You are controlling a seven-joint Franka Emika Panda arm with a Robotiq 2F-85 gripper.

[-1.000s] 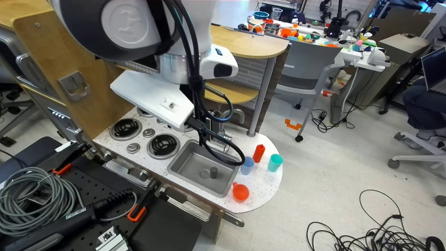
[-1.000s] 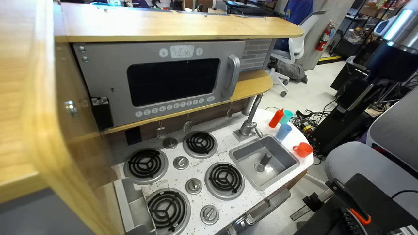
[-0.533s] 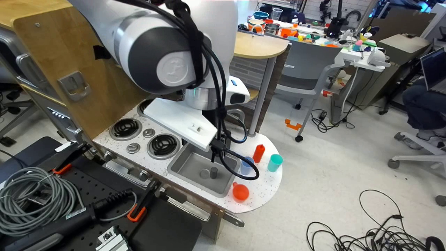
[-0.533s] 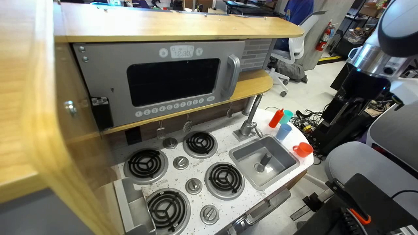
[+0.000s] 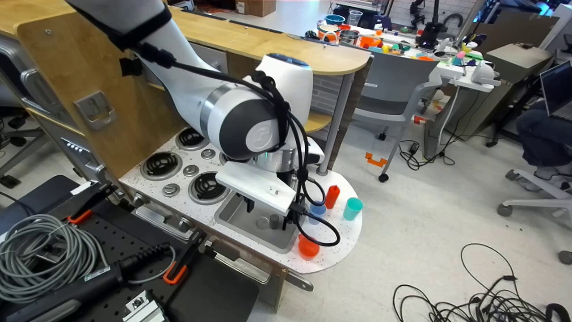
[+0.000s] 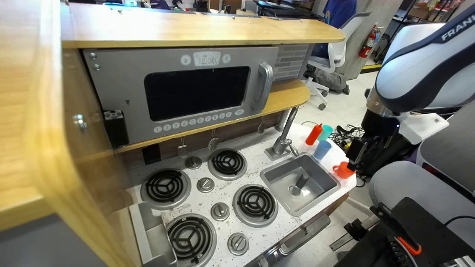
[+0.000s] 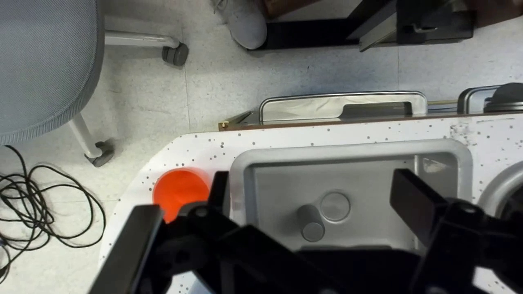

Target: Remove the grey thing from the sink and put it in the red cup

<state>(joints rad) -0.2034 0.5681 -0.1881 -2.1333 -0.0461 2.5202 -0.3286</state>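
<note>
1. Hanging over the sink (image 7: 339, 152), the hand (image 7: 310, 188) points downward at the end of the arm (image 5: 223, 107), which reaches in from the far left in an exterior view.
2. Its fingers (image 7: 220, 190) are spread wide with nothing held between them; in the wrist view one shows beside the sink's left rim, the other over its right side.
3. The grey cylinder (image 7: 312, 225) stands inside the sink, just beside the round drain mark (image 7: 335, 206).
4. The red cup (image 6: 343, 170) sits on the table (image 5: 346, 230), just right of the sink in both exterior views; in an exterior view a finger covers part of it.
5. Farther back, the blue cup (image 6: 322, 150) stands by the sink's right rim, with the red bottle (image 6: 314, 135) and teal cup (image 6: 325, 132) beyond.
</note>
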